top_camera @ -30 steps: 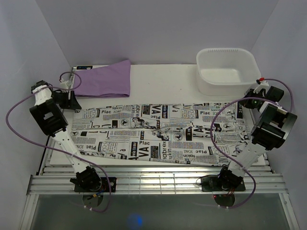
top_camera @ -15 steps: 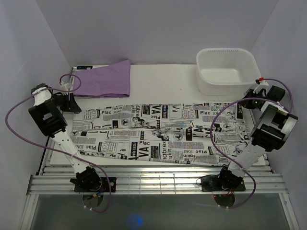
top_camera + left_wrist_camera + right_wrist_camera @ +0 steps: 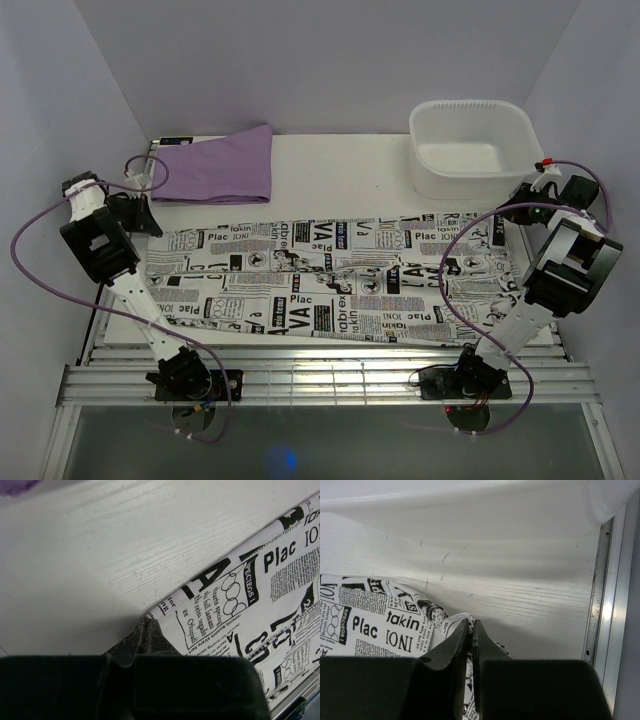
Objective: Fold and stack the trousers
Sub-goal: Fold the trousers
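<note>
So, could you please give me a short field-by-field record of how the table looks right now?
trousers: newspaper print, spread flat and unfolded, lying left to right across the table
left gripper: shut on the trousers' far-left corner
right gripper: shut on the trousers' far-right corner
purple cloth: folded, far left, apart from the trousers
tub: white, empty, far right
fold progress: no fold made yet
</note>
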